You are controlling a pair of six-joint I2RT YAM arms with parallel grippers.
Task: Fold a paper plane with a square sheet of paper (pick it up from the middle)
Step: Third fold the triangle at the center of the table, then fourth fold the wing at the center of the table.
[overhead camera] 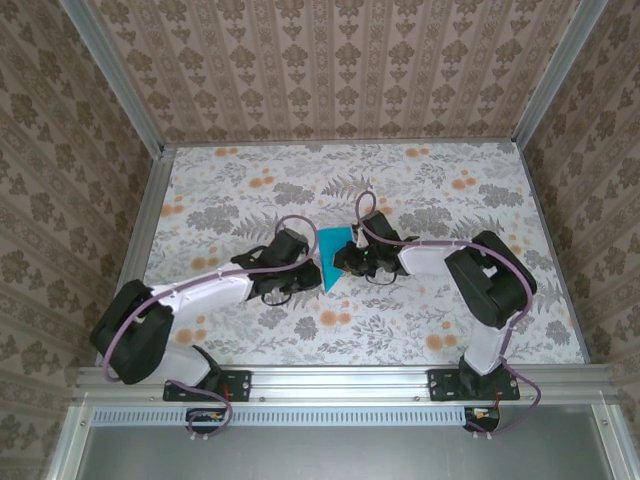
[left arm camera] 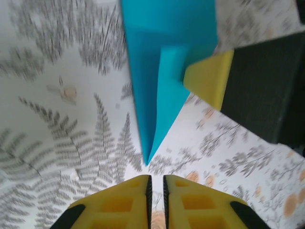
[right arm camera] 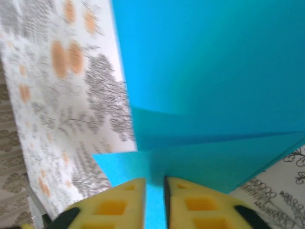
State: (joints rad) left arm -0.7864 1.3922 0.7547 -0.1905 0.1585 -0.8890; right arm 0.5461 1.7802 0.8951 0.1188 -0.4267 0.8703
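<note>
The paper plane (overhead camera: 333,255), a slim pointed dart of folded teal-blue paper, is lying in the middle of the flowery tabletop (overhead camera: 250,180), about as far from the left edge as from the right edge. Its long side is running from far to near. Its sharp nose is pointing at the near edge and leaning a tiny bit to the left, and its wide tail is sitting toward the far edge.

The left gripper (overhead camera: 308,276) is sitting just beside the plane on its left side, down by the nose. In the left wrist view the plane (left arm camera: 157,95) is pointing its nose straight at the left gripper (left arm camera: 156,183). The nose is stopping just short of the yellow fingers (left arm camera: 119,202) (very close, but not touching). These fingers are standing a thin crack apart and are holding nothing.

The right gripper (overhead camera: 343,262) is sitting at the right side of the plane. One of its yellow fingers (left arm camera: 209,78) is touching the blue paper. In the right wrist view the plane (right arm camera: 214,71) is reaching into the thin crack of the right gripper (right arm camera: 155,186). I cannot tell if the fingers are pinching the paper or letting it go.
</note>
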